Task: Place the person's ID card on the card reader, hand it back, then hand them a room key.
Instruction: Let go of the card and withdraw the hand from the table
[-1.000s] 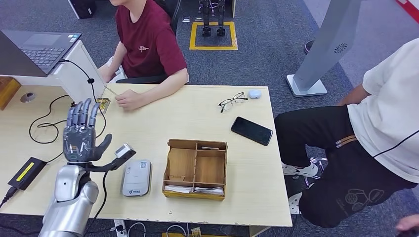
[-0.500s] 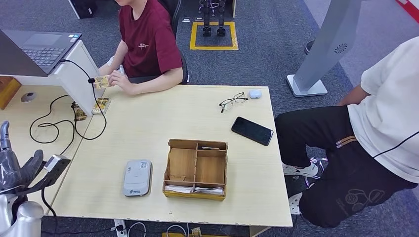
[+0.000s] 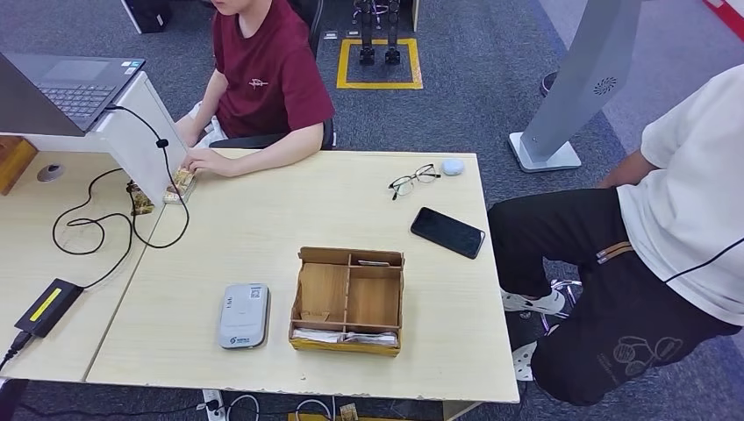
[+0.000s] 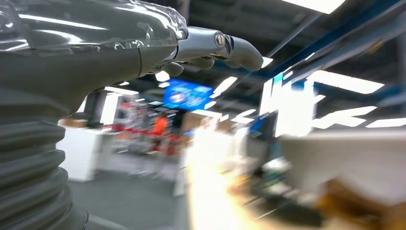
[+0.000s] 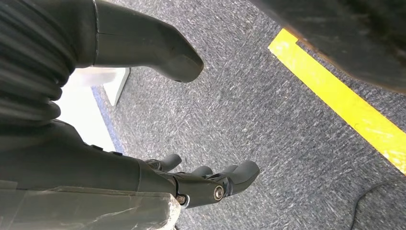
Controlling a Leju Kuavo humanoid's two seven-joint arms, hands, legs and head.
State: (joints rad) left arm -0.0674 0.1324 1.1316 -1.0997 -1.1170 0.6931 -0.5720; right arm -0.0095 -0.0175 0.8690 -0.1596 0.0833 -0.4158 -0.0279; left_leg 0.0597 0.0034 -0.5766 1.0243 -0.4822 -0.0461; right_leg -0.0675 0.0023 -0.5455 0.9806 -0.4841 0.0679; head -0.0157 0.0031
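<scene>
On the worktop (image 3: 263, 219): glasses (image 3: 412, 181) and a white case (image 3: 453, 167) far right, a black phone (image 3: 447, 232) nearer, a laptop (image 3: 66, 83) far left.

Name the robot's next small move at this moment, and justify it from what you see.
Probably keep drawing the left hand back from the table, the right hand hanging open above the carpet: the card reader is bare, the person's hand rests on small cards, and the box's front slot holds flat cards.
</scene>
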